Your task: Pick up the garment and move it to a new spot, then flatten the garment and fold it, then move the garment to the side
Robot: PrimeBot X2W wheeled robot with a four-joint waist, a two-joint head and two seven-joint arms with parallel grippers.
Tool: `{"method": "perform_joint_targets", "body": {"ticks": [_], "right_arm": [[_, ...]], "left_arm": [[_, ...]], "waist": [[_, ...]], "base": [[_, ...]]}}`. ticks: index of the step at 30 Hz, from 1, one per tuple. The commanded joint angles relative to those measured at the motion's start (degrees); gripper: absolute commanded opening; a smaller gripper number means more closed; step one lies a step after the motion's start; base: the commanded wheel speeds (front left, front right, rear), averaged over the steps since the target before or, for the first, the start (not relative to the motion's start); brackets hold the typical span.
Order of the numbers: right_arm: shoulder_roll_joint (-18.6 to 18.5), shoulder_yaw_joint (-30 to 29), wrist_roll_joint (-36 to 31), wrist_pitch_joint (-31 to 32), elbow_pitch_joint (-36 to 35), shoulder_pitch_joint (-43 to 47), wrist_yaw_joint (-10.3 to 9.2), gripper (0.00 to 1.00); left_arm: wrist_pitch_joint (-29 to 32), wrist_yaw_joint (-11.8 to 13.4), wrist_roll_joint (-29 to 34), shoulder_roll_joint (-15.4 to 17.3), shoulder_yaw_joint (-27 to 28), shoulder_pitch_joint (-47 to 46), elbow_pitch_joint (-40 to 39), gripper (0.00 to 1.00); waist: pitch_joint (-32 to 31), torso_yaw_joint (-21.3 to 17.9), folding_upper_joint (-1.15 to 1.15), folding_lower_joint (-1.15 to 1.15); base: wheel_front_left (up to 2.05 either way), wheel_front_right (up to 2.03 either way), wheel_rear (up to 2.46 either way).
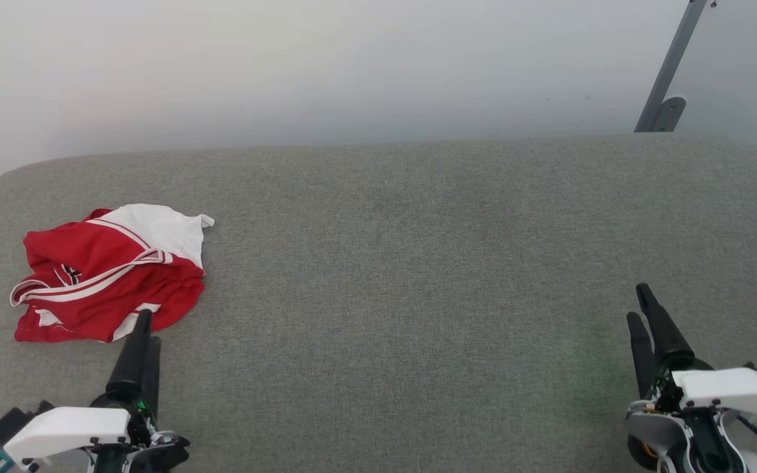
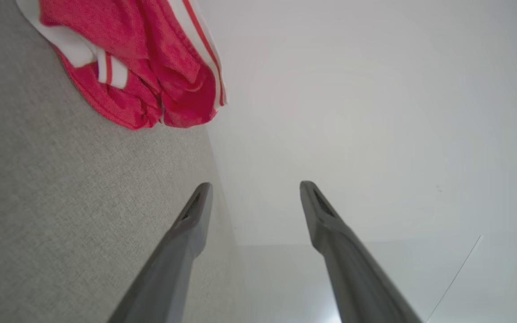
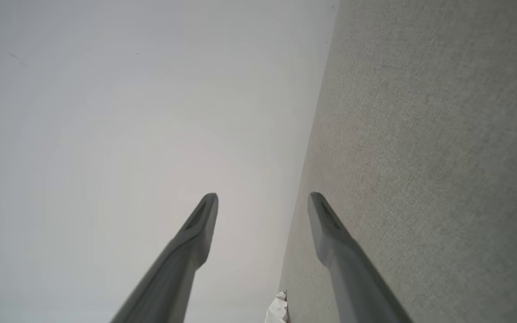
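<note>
My right gripper (image 3: 263,197) is spread wide here. The grey fabric surface (image 3: 442,134) sits at 3 o'clock, pale wall (image 3: 106,112) at 9 o'clock.

The garment (image 1: 109,276) is seen as soft knit cloth; the surface (image 1: 418,263) is covered in fabric that is matt, grey and coarsely woven.

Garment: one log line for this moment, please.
garment crumpled, left side | left gripper open, near it | right gripper open, apart
</note>
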Motion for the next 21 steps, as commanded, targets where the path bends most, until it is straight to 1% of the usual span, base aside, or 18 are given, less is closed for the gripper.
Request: {"method": "perform_joint_targets", "body": {"ticks": [1, 5, 8, 18, 19, 21], "right_arm": [[-0.6, 0.3, -0.8, -0.6, -0.4, -2.3, 0.0, 1.0], [-1.6, 1.7, -4.0, -2.0, 0.7, -4.0, 0.0, 1.0], [-2.3, 2.7, -6.7, -3.0, 1.4, -5.0, 0.0, 1.0], [-4.5, 4.6, -18.5, -5.5, 2.1, -7.2, 0.01, 1.0], [-4.5, 4.6, -18.5, -5.5, 2.1, -7.2, 0.01, 1.0], [-4.9, 4.8, -21.1, -5.9, 2.0, -7.4, 0.01, 1.0]], "left_arm": [[-0.5, 0.0, 0.9, 1.0, -0.2, -1.8, -1.1, 1.0], [-2.4, 0.0, 4.4, 3.1, -1.4, -2.0, -1.0, 1.0], [-3.4, 0.0, 7.7, 4.0, -2.0, -2.2, -0.3, 1.0], [-5.8, 0.0, 20.2, 4.9, -1.0, -2.1, -1.6, 1.0], [-5.8, 0.0, 20.2, 4.9, -1.0, -2.1, -1.6, 1.0], [-6.2, 0.0, 22.6, 5.0, -0.8, -1.9, -1.9, 1.0]], "waist": [[0.0, 0.0, 0.0, 0.0], [0.0, 0.1, 0.0, 0.0], [0.0, 0.2, 0.0, 0.0], [0.0, 0.5, 0.0, 0.0], [0.0, 0.5, 0.0, 0.0], [0.0, 0.5, 0.0, 0.0]], "base": [[0.0, 0.0, 0.0], [0.0, 0.0, 0.0], [0.0, 0.0, 0.0], [0.0, 0.0, 0.0], [0.0, 0.0, 0.0], [0.0, 0.0, 0.0]]}}
